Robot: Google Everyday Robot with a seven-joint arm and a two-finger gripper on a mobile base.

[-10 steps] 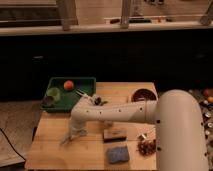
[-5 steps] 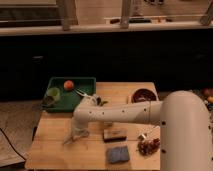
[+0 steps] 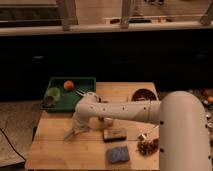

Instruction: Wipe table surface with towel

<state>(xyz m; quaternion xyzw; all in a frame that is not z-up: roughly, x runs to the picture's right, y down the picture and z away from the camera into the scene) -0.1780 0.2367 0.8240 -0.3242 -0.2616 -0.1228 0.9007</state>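
Note:
My white arm reaches from the right across the wooden table [image 3: 55, 150]. The gripper [image 3: 71, 133] is low over the table's left part, pointing down and left, at or very near the surface. A grey-blue square pad [image 3: 117, 154], possibly the folded towel, lies near the front edge, well to the right of the gripper and apart from it. I cannot tell whether the gripper holds anything.
A green tray [image 3: 85, 81] at the back left holds an orange [image 3: 69, 85] and a green item [image 3: 53, 94]. A dark bowl [image 3: 143, 94] sits at the back right. A brown block [image 3: 115, 134] and a reddish snack bag [image 3: 148, 146] lie right of the gripper.
The gripper has crept a little toward the back of the table, staying low over the left part. The things on the table have not moved.

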